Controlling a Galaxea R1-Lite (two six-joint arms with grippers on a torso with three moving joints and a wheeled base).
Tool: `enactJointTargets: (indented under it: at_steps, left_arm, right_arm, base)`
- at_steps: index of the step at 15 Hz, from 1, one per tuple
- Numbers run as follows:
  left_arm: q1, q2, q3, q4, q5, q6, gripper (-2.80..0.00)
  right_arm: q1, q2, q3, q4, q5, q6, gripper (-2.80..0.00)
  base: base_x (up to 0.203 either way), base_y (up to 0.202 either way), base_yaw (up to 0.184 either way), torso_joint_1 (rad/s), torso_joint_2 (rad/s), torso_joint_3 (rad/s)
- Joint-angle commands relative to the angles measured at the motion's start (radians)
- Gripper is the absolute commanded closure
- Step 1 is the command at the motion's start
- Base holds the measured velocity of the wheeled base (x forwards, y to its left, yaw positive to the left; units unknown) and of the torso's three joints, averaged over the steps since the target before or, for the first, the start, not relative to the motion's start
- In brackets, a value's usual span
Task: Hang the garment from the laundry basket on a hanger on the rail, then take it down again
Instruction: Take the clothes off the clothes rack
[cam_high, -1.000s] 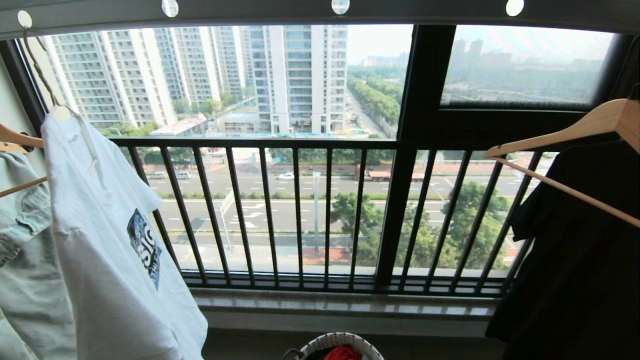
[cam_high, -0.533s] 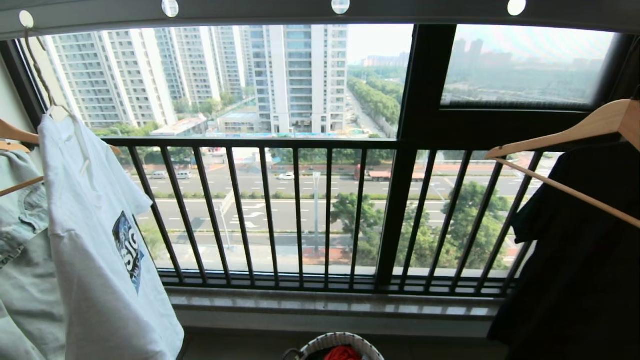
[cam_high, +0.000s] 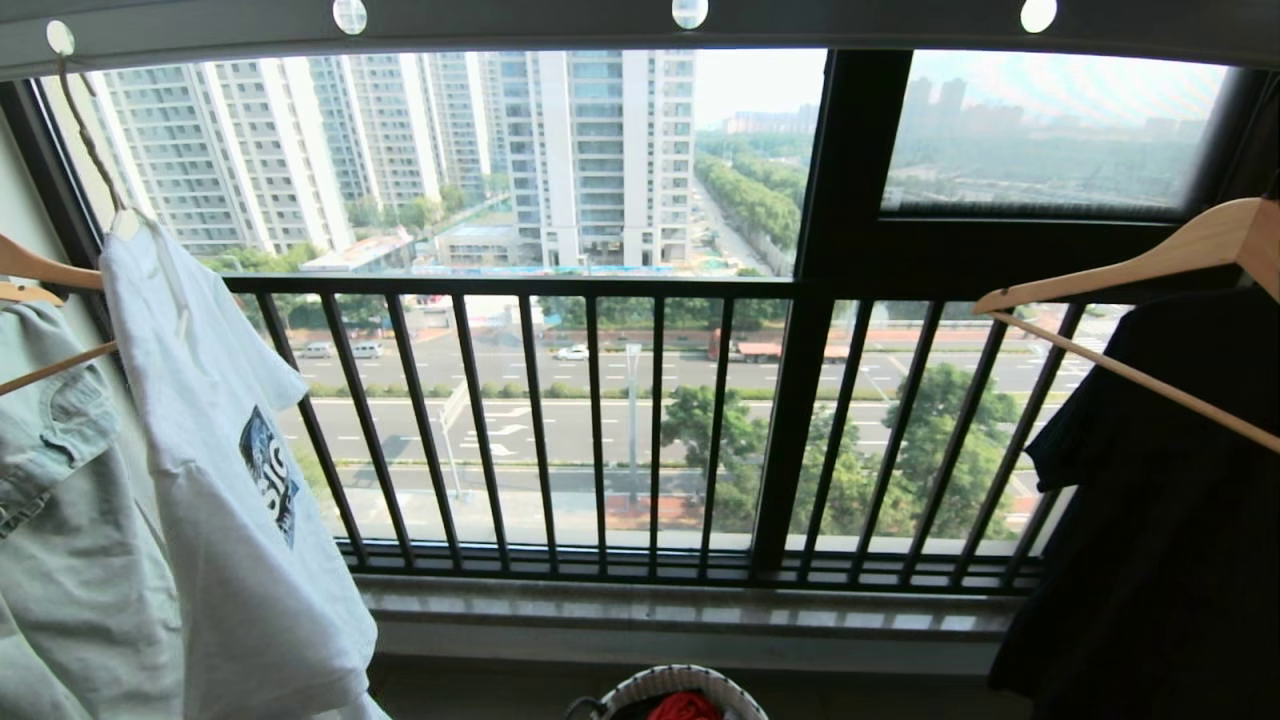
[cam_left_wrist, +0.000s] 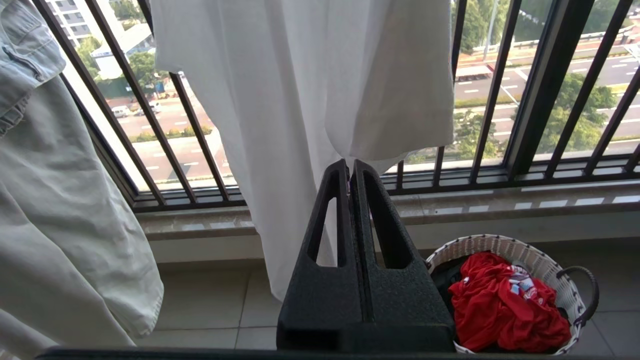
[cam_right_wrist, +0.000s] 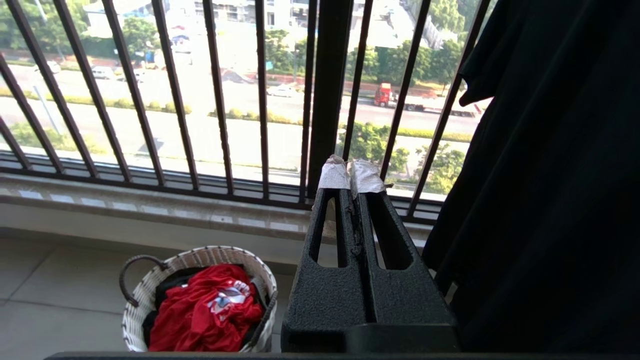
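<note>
The garment (cam_high: 220, 480), a white T-shirt with a blue chest logo (cam_high: 268, 470), hangs at the left on the thin cream hanger (cam_high: 85, 140). The hanger's long hook sits in a hole of the dark rail (cam_high: 520, 20) overhead. Neither gripper is in the head view. My left gripper (cam_left_wrist: 350, 164) is shut, its tips just in front of the shirt's lower hem (cam_left_wrist: 300, 75), with nothing seen between the jaws. The right gripper (cam_right_wrist: 352, 175), with taped tips, is shut and empty. Below the window stands the laundry basket (cam_high: 640, 685), also seen as the laundry basket (cam_left_wrist: 505, 247) and the laundry basket (cam_right_wrist: 200, 255).
A red garment (cam_left_wrist: 500, 305) lies in the basket. A pale denim garment (cam_high: 60, 520) hangs left of the shirt on a wooden hanger (cam_high: 40, 270). At the right, a black garment (cam_high: 1160, 520) hangs on another wooden hanger (cam_high: 1120, 270). A black railing (cam_high: 600, 420) and window sill (cam_high: 680, 610) lie ahead.
The hanging shirt has swayed to the left and then back to the right, twisting slightly on its hook. Both grippers have moved down.
</note>
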Motion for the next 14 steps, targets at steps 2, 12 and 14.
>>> enactJointTargets:
  at_steps: [2, 12, 14]
  left_arm:
    - [0.000, -0.001, 0.000, -0.001, 0.002, -0.019, 0.00]
    - [-0.001, -0.001, 0.000, -0.001, 0.023, -0.056, 0.00]
    - [0.000, -0.001, 0.000, -0.001, 0.023, -0.056, 0.00]
  right_arm:
    - [0.000, 0.000, 0.002, 0.000, -0.001, 0.000, 0.00]
    - [-0.001, 0.000, 0.002, 0.000, -0.001, 0.000, 0.00]
    - [-0.001, 0.000, 0.002, 0.000, -0.001, 0.002, 0.00]
  base:
    - [0.000, 0.000, 0.000, 0.000, 0.00, 0.000]
    - [0.000, 0.000, 0.000, 0.000, 0.00, 0.000]
    - [0.000, 0.000, 0.000, 0.000, 0.00, 0.000]
